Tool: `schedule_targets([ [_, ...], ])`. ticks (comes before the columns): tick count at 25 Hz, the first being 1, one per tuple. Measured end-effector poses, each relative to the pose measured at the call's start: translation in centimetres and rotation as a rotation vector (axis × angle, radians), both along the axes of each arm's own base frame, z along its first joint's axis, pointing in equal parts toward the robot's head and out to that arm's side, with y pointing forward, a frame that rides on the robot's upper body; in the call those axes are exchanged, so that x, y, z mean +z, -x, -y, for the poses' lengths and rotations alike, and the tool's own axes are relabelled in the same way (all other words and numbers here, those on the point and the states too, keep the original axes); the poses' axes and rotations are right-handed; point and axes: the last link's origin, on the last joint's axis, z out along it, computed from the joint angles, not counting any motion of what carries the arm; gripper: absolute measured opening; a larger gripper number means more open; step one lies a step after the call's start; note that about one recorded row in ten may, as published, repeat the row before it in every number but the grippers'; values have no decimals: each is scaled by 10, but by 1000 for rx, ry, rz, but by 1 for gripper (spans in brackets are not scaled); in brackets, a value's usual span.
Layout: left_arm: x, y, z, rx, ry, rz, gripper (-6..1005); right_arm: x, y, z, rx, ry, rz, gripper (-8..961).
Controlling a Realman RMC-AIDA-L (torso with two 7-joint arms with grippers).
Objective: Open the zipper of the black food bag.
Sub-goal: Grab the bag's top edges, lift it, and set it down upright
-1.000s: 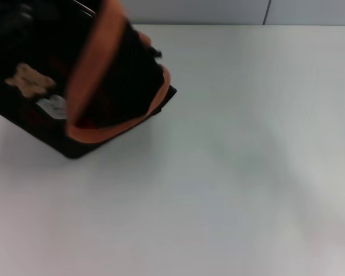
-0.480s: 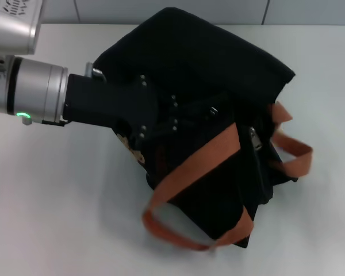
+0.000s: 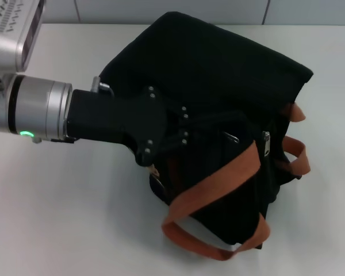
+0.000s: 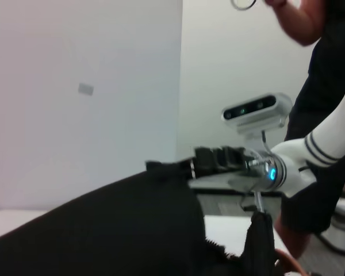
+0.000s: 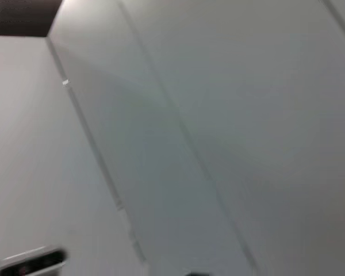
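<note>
The black food bag (image 3: 218, 75) lies tilted in the middle of the white table, its orange-brown straps (image 3: 213, 178) flopped toward the near side. The zipper runs along the near right edge, where a small silver pull tab (image 3: 266, 145) shows. My left gripper (image 3: 181, 135) reaches in from the left and grips the bag's fabric, black on black fabric. The left wrist view looks over the bag's black fabric (image 4: 103, 230). Beyond it my right gripper (image 4: 210, 162) hangs in the air, away from the bag.
Bare white table (image 3: 57, 218) lies to the left, front and right of the bag. A person (image 4: 328, 69) stands beyond the table, next to the camera on my right arm. The right wrist view shows a pale wall and part of a camera.
A second ago the bag sat blurred at the far left with no arm in view. It has since reached the table's middle, and in the last half second bag and left arm slid slightly right.
</note>
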Motion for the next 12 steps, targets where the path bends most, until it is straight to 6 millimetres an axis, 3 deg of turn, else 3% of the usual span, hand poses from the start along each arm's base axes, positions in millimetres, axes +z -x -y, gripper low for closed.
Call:
schedule_targets([
  [6, -5, 4, 5, 0, -4, 57, 98, -4, 1, 8, 71, 127, 60, 783],
  [12, -20, 17, 12, -11, -46, 156, 98, -35, 11, 11, 182, 205, 171, 768],
])
